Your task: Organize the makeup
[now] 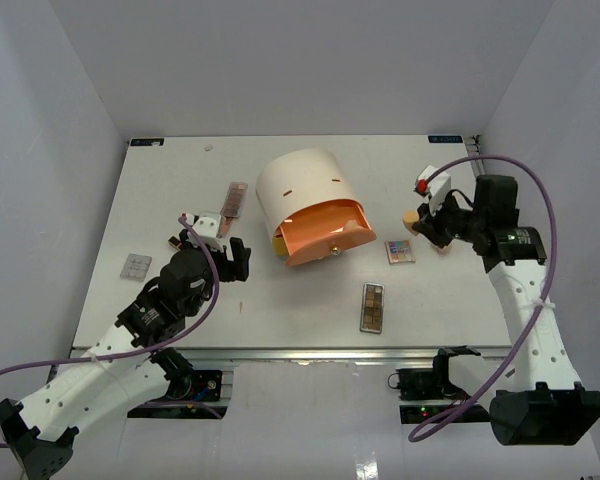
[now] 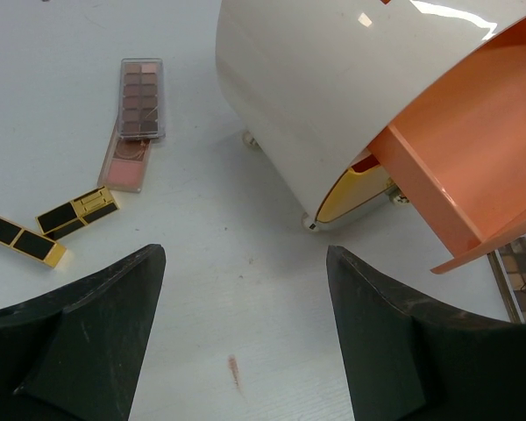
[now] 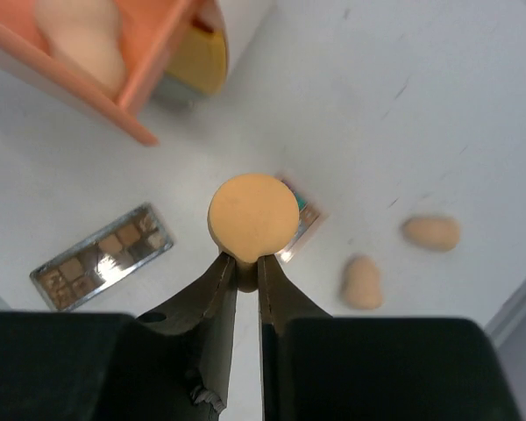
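Observation:
My right gripper (image 3: 247,263) is shut on a beige sponge (image 3: 252,213) and holds it above a small colourful palette (image 3: 302,226); in the top view this gripper (image 1: 426,226) is right of the organizer. Two more sponges (image 3: 363,282) (image 3: 431,232) lie on the table. Another sponge (image 3: 83,39) lies in the open orange drawer (image 3: 149,83). A brown palette (image 3: 101,256) lies near. My left gripper (image 2: 245,351) is open and empty over bare table. A brown palette (image 2: 142,98), a pink one (image 2: 127,162) and two gold-and-black bars (image 2: 77,210) (image 2: 22,240) lie ahead of it on the left.
The cream cylinder organizer (image 1: 300,182) stands mid-table with its orange drawer (image 1: 327,232) pulled out toward me; a yellow drawer (image 2: 359,191) shows beneath. A grey palette (image 1: 136,265) lies at the left edge. A brown palette (image 1: 372,307) lies near the front. White walls enclose the table.

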